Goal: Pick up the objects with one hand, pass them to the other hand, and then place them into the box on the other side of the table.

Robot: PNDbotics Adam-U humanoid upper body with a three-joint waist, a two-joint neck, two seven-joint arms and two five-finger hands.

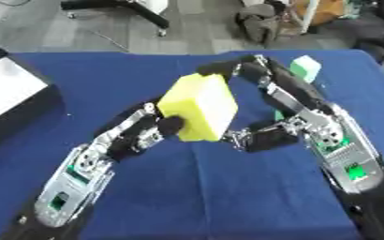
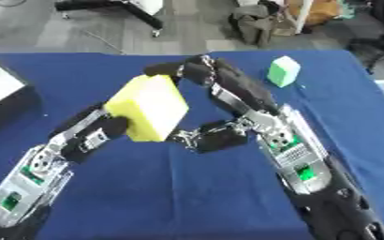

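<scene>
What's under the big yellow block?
Only blue tablecloth shows below the yellow block, which is held up between the left hand and right hand. The spot right beneath it is partly hidden by the block and hands.

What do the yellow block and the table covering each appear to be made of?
Yellow block: probably foam or sponge, matte with softly rounded edges and no shine, held between left hand and right hand. Table covering: likely blue cloth, dull with faint creases.

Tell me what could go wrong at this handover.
The yellow block sits above the table between the left hand and right hand; either letting go early could drop it. The right arm is well clear of the green block and unlikely to knock it.
</scene>
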